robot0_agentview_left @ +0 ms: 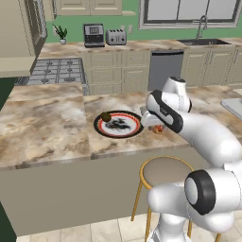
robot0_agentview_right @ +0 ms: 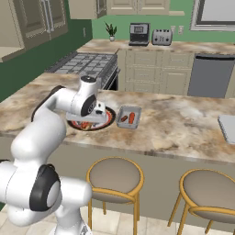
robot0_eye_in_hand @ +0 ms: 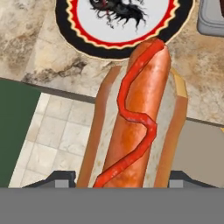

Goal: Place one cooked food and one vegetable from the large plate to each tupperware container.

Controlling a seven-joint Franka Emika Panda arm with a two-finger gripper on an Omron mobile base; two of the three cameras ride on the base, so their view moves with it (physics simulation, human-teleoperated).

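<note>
Gripper (robot0_eye_in_hand: 118, 186) clamps a hot dog (robot0_eye_in_hand: 140, 118) lengthwise between its fingers, above the counter edge; the large plate (robot0_eye_in_hand: 78, 41) lies at twelve o'clock, one tupperware container (robot0_agentview_right: 129, 117) just beside it.

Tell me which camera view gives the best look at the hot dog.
The hand view: the hot dog runs up its middle, bun and red sauce line plain, held in the pincer. In the left base view a small orange bit peeks out beside the arm. In the right base view it is a reddish sliver under the hand.
</note>
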